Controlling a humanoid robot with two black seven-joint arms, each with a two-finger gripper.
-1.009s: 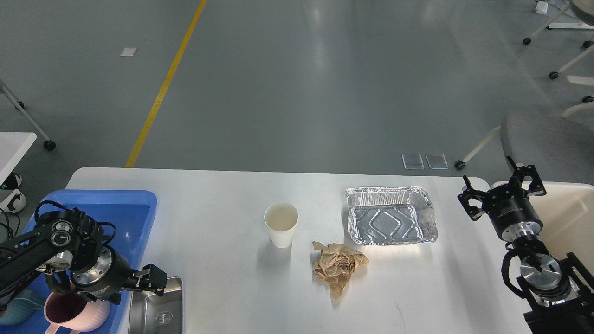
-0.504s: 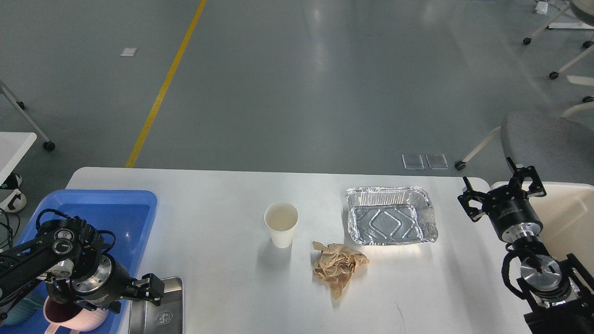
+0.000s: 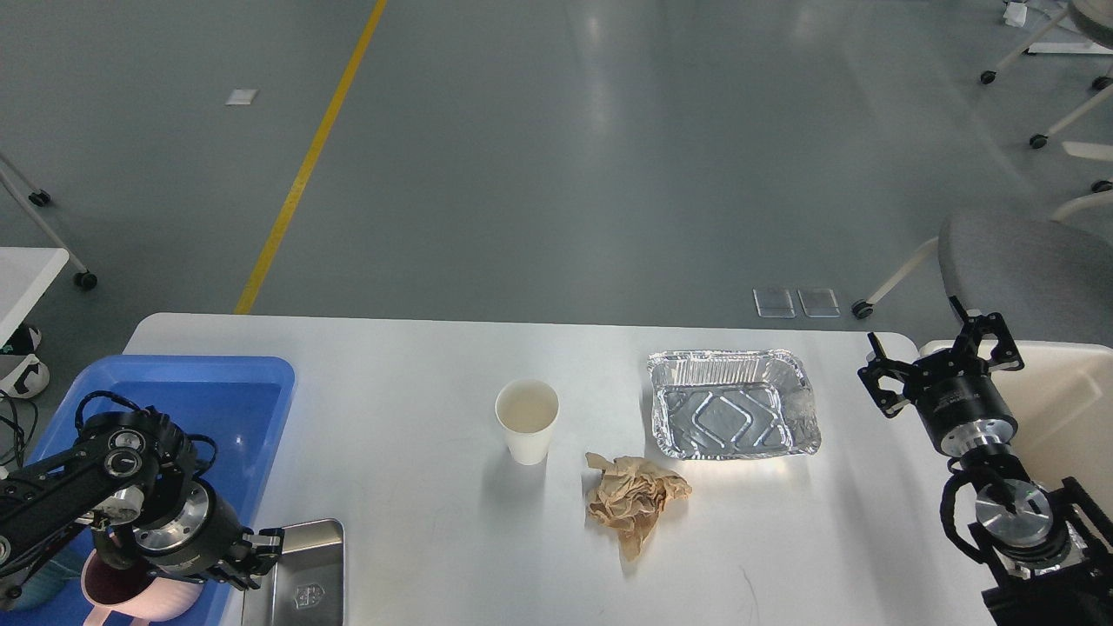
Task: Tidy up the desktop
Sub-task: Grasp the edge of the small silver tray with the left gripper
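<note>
Nearest to us, at seven o'clock, our left gripper [image 3: 254, 558] hangs over the far left corner of the shiny rectangular steel tray [image 3: 300, 578], whose left edge lies against the blue plastic tray [image 3: 187, 376]. The fingers are dark and seen nearly end-on; we cannot tell whether they are parted or closed, nor whether they touch the steel rim. Under the left wrist a pink ribbed mug [image 3: 130, 593] sits in the blue tray.

The large white rectangular desktop [image 3: 409, 487] with rounded corners fills the middle of the view. On it, at about six o'clock, lies a crumpled brown paper wad [image 3: 635, 500]; just beyond, toward twelve, stands an upright white paper cup [image 3: 527, 422], and at one o'clock an empty rectangular foil container [image 3: 732, 402]. These three sit near one another without touching.

At three o'clock our right gripper [image 3: 939, 352] hovers with its fingers spread and nothing between them, beside the cream-white bin [image 3: 1074, 409] at the right edge.

We judge the step in hand to be moving the steel tray. To do it well, the fingers should straddle the thin rim squarely, seat fully before lifting, and keep the tray level, since smooth metal may slip. The wrist should clear the mug. Three loose items remain, so the work is far from finished.
</note>
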